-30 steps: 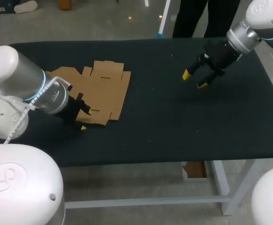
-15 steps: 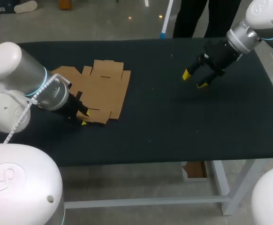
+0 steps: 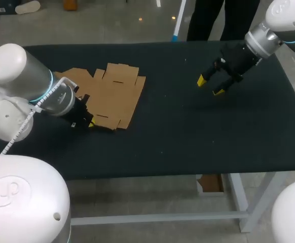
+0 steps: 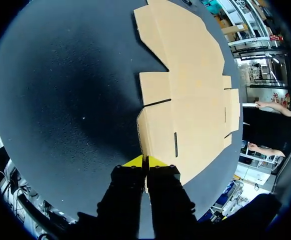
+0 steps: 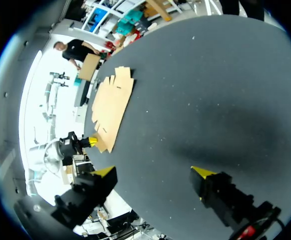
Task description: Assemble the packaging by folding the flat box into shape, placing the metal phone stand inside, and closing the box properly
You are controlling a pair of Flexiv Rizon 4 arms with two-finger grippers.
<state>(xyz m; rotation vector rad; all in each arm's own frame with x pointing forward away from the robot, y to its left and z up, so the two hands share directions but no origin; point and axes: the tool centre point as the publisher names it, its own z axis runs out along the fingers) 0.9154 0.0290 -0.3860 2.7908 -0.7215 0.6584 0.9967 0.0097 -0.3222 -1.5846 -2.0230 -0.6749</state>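
**Left jaws pinch the near edge of the flat box (image 3: 116,93); right jaws hang open over the bare bench (image 3: 188,136).**

In the head view the left arm (image 3: 31,86) covers the box's left flaps and most of the left jaws, so only one yellow tip shows at the cardboard's near edge. The left wrist view shows both tips closed on that edge with the thin board between them. Whether the pinched edge is lifted off the surface is hard to tell. The box is plain brown cardboard, cut with flaps, notches and narrow slots, and it lies unfolded on the bench's left half. The bench top is dark, matte and faintly speckled, with wide open room to the box's right and along the near edge. Farther off, toward the far right corner, the right arm (image 3: 261,40) holds the right jaws spread wide above the surface, touching nothing.
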